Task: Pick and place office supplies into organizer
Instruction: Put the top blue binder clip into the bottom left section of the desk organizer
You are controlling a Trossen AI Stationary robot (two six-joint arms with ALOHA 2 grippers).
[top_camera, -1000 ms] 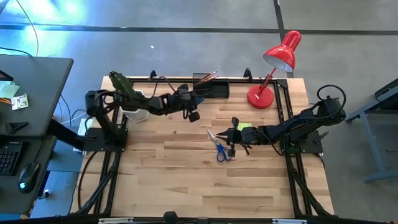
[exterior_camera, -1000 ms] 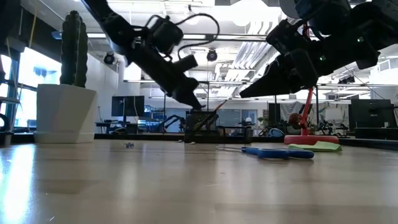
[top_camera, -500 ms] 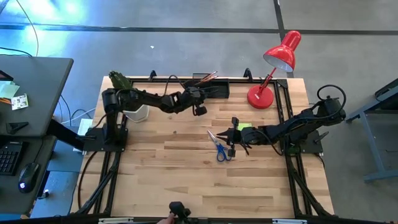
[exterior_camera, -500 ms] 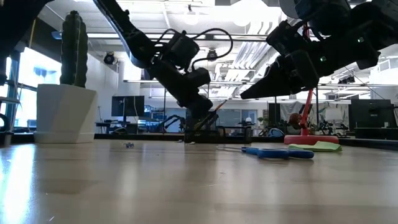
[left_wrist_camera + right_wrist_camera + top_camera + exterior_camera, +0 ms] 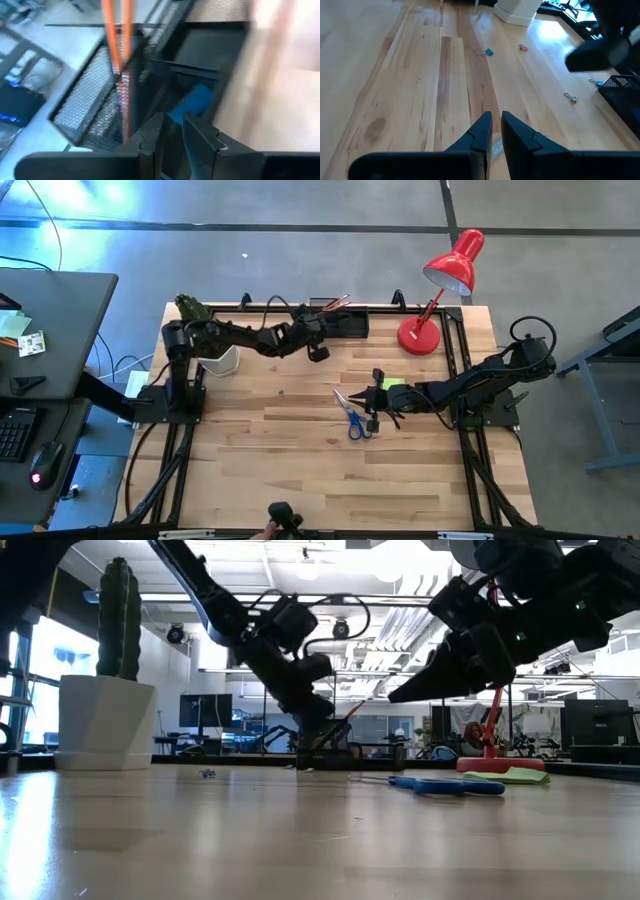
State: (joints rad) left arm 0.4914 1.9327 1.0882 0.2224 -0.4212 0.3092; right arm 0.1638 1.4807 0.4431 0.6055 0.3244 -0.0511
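My left gripper (image 5: 318, 352) (image 5: 318, 730) hangs at the near edge of the black mesh organizer (image 5: 345, 325) (image 5: 350, 753), nearly shut, near a small blue block (image 5: 192, 102). Orange pencils (image 5: 120, 45) (image 5: 335, 302) stand slanted in the organizer. My right gripper (image 5: 364, 402) (image 5: 392, 695) (image 5: 495, 120) is shut and hovers above the blue-handled scissors (image 5: 355, 420) (image 5: 445, 784), which lie flat on the table. The lime-green sticky pad (image 5: 392, 384) (image 5: 510, 775) lies flat just beyond them. No dark pen can be made out. The blue block lies inside the organizer, beyond my left fingertips. The fingers slant down toward the table's right side.
A red desk lamp (image 5: 425, 335) stands at the far right corner. A white cactus pot (image 5: 220, 362) (image 5: 100, 720) sits at the far left beside the left arm's base. Several small binder clips (image 5: 487, 52) (image 5: 571, 98) lie scattered mid-table. The near half is bare wood.
My left gripper has moved toward the table's far edge and down, from just short of the organizer up to its near side, and its arm has stretched out. The right arm has kept still.
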